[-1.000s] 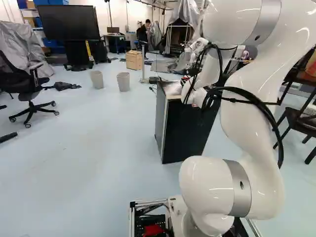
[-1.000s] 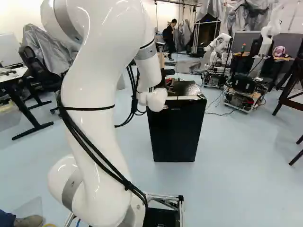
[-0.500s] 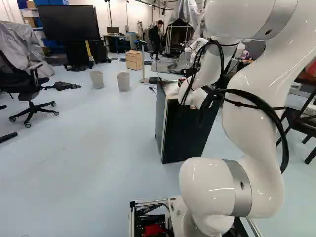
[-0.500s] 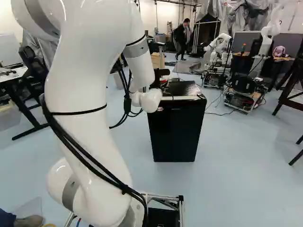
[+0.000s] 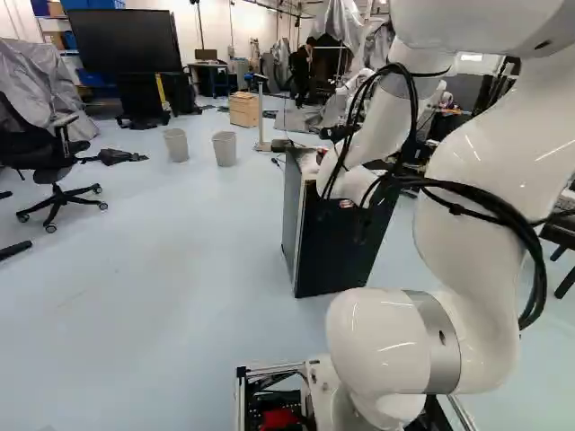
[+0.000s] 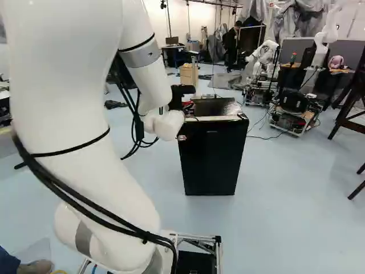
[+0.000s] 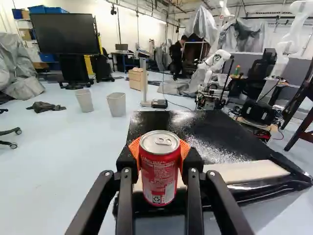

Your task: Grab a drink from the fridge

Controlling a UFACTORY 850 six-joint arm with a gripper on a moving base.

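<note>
Ahead of my base, beside the black, box-shaped fridge (image 6: 212,160), I have my black two-fingered gripper (image 6: 179,96) closed on a red metal drink can (image 7: 159,171), its orange pads (image 7: 184,151) against both sides (upright, silver lid on top, fridge top behind).

The black box-shaped fridge (image 6: 211,160) stands on the pale blue floor (image 5: 135,269), ahead of the white arm (image 5: 467,180). A red-and-silver cylindrical metal can (image 7: 159,169) is positioned upright between the two fingers of the black gripper (image 6: 187,107). In the left base view, two grey tapered bins (image 5: 176,145) (image 5: 225,148) stand left of the fridge, farther back; a light wooden cabinet (image 5: 243,109) stands behind them. The black wheeled chair (image 5: 56,162) is at the far left.
</note>
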